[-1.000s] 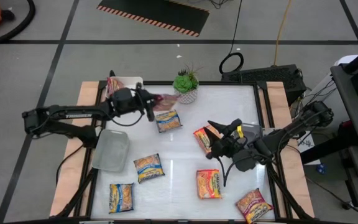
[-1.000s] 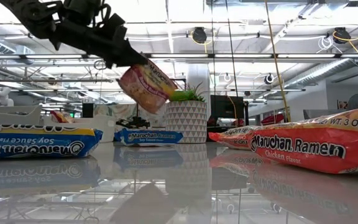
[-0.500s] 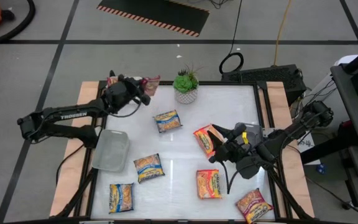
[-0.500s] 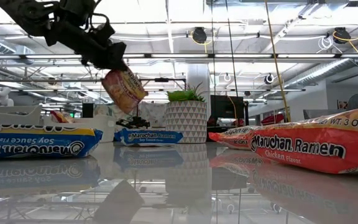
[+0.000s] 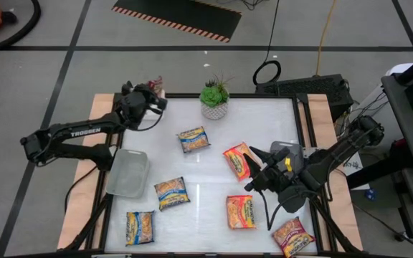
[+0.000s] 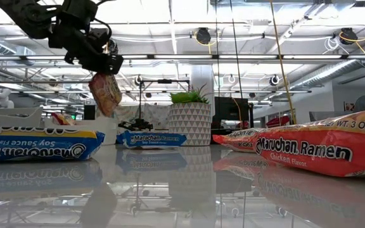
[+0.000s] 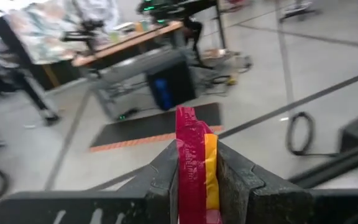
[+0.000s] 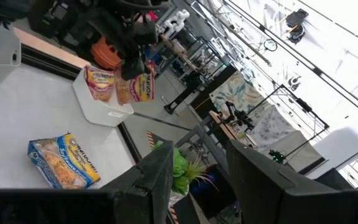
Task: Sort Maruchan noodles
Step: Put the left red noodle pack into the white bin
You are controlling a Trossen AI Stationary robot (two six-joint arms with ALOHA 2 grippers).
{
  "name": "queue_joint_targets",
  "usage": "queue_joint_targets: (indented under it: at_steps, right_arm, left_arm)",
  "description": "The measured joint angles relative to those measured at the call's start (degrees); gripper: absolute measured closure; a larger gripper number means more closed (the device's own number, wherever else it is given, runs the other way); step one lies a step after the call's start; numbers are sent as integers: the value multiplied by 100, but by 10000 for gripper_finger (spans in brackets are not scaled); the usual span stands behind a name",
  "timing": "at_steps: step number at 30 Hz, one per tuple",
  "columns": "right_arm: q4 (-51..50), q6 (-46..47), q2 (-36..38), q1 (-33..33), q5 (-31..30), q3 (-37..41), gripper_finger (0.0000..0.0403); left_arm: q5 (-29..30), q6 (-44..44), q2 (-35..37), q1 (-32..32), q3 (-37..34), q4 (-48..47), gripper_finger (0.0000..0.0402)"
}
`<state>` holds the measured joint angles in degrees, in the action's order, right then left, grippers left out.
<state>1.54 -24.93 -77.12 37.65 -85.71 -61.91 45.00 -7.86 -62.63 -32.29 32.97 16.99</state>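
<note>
The glossy white tabletop [image 5: 264,122] carries crinkly square ramen packets, blue-and-yellow and orange-red, scattered well apart. A white plastic tray [image 8: 101,106] at the far left corner already holds a pinkish packet [image 8: 100,84]. The delivery step is judged in hand: a dark red-and-yellow packet [image 6: 105,94] hangs above that tray, clamped in the left gripper [image 7: 197,171]. Next, a release over the tray is called for. The right gripper [image 5: 258,162] hovers beside an orange-red packet [image 5: 237,160], its fingers apart and empty.
</note>
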Motion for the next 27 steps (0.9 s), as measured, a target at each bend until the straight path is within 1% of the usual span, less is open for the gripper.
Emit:
queue_joint_targets:
  at_steps: [3,6,10,12,14,20,25,27]
  right_arm:
    - [-2,-21,0,-2,2,0,259]
    - [1,-69,0,-2,1,0,259]
    - [4,-127,0,-42,2,0,259]
    - [4,-129,0,-70,6,0,259]
    - [15,-154,0,-101,16,0,259]
    - [44,-362,0,-133,22,0,259]
    - [44,-532,24,-140,25,0,259]
    - [84,-582,43,-168,25,-1,259]
  left_arm:
    - [449,-161,15,-9,0,-30,322]
    - [626,-158,17,-17,0,-28,322]
    - [1038,-98,5,-62,0,-88,322]
    - [1126,-55,2,-148,0,-133,322]
    - [1117,56,2,-243,0,-232,322]
    - [1037,578,1,-479,0,-944,322]
    - [664,865,0,-643,0,-958,322]
    - [625,946,-20,-703,0,-949,322]
